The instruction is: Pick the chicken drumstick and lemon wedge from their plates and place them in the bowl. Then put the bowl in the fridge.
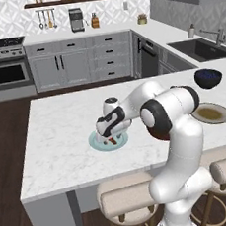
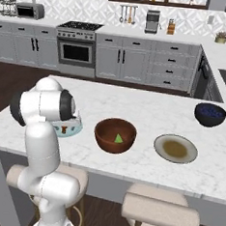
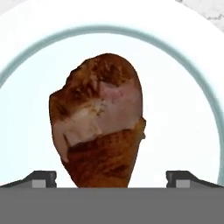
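The chicken drumstick, reddish-brown, lies on the pale blue-green plate near the island's front edge. My gripper hangs low over it, open, with one fingertip on each side of the drumstick's narrow end and a gap on both sides. In the left base view the gripper is down at the plate. The dark wooden bowl stands to the right of that plate, and the lemon wedge lies inside it. The beige plate with an olive centre is bare. The fridge is out of view.
A dark blue bowl sits at the island's far right. Padded stools stand under the island's front edge. My arm's elbow hides part of the blue-green plate in the right base view. Stove, cabinets and sink line the far walls.
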